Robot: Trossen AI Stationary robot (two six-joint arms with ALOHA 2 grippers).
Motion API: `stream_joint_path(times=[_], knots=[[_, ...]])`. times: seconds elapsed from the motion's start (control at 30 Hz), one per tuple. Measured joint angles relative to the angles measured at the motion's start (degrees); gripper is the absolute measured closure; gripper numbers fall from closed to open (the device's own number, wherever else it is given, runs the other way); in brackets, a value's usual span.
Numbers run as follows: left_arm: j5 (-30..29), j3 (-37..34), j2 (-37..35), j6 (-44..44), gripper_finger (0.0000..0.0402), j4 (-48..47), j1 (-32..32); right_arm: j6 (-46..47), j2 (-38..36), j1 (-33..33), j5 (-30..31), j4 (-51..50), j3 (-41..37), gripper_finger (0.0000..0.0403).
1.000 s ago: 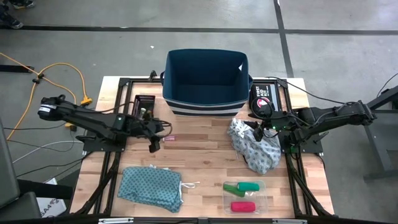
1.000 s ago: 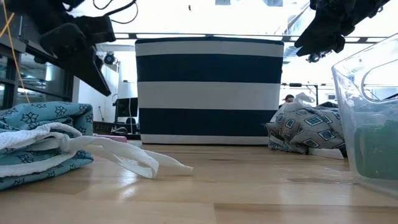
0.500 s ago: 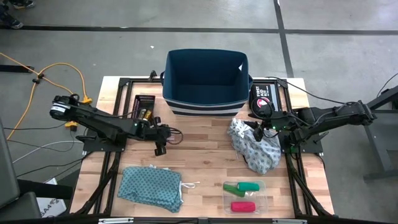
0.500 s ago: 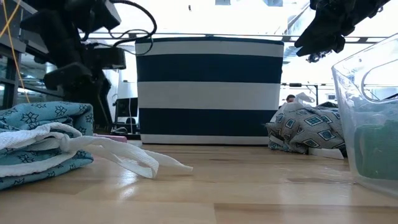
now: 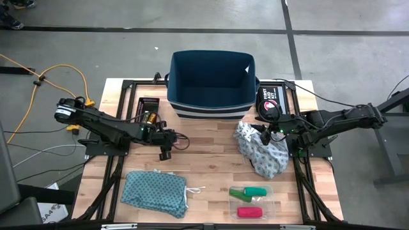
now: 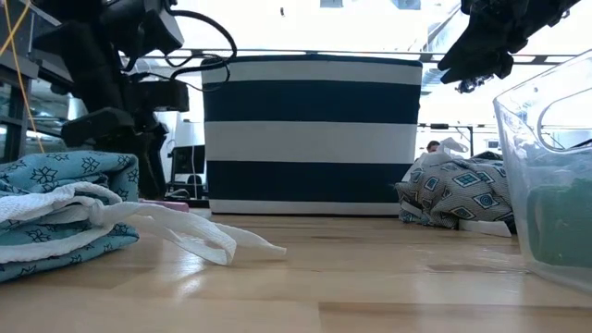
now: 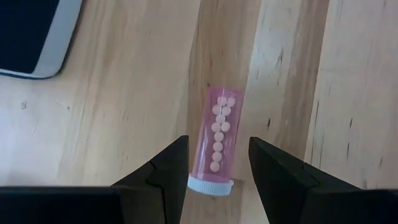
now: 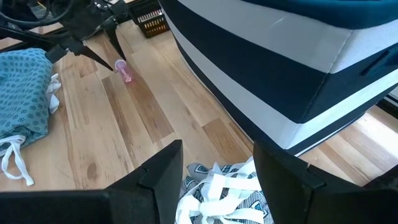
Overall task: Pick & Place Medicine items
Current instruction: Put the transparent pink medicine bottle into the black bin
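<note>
1. High view: left gripper (image 5: 167,148) low over the table (image 5: 211,150), left of the striped bin (image 5: 211,80); right gripper (image 5: 263,134) above the grey cloth (image 5: 263,153).
2. Left wrist view: fingers spread, straddling the pink pill tube (image 7: 218,138) lying flat, no grip.
3. Right wrist view: fingers wide apart, empty.

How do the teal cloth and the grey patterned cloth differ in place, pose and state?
The teal cloth lies on the left arm's side at the table's front edge; the grey patterned cloth lies on the right arm's side, nearer the striped basket.
The teal cloth is spread fairly flat; the grey one is bunched in a heap.
The right gripper hovers over the grey cloth; no gripper is over the teal one.
Both have white ties.
</note>
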Motion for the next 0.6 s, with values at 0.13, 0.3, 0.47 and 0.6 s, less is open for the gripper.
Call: stream_joint_path(times=[0.13,0.3,0.47,0.6], knots=[[0.82,0.00,0.00,0.17,0.0242,0.06,1.05,0.00,0.00,-0.01,0.00,0.04,0.00,0.0219],[2.59,0.00,1.46,0.23,0.0242,0.30,3.15,0.00,0.00,0.00,0.00,0.09,0.00,0.0219],[5.09,0.00,3.93,0.23,0.0242,1.45,4.60,0.00,0.00,-0.01,0.00,0.33,0.00,0.0219],[5.97,0.00,5.26,0.22,0.0242,2.09,5.21,0.00,0.00,-0.02,0.00,0.31,0.00,0.0219]])
